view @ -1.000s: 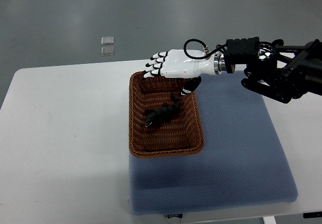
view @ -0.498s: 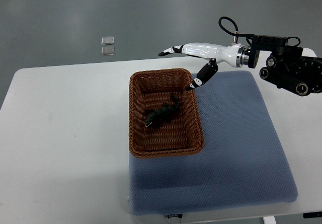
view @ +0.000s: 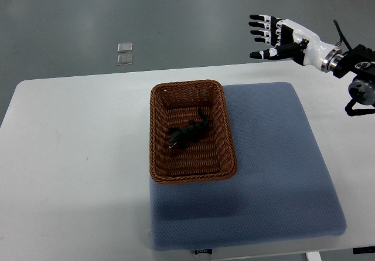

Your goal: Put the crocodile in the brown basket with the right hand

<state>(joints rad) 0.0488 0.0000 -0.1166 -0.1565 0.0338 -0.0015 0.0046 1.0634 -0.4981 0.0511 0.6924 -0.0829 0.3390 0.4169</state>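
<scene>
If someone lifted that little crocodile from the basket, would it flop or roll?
The crocodile looks like a small moulded toy, so probably stiff and light. Its long, irregular shape lies flat in the brown basket, so rolling seems unlikely.

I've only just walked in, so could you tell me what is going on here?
The job looks done. The crocodile lies inside the basket, which sits at the left edge of the blue mat on the white table. The right robot hand is open and holds nothing. It hangs in the air beyond the table's far right corner, well clear of the basket. The left arm is out of view.
</scene>
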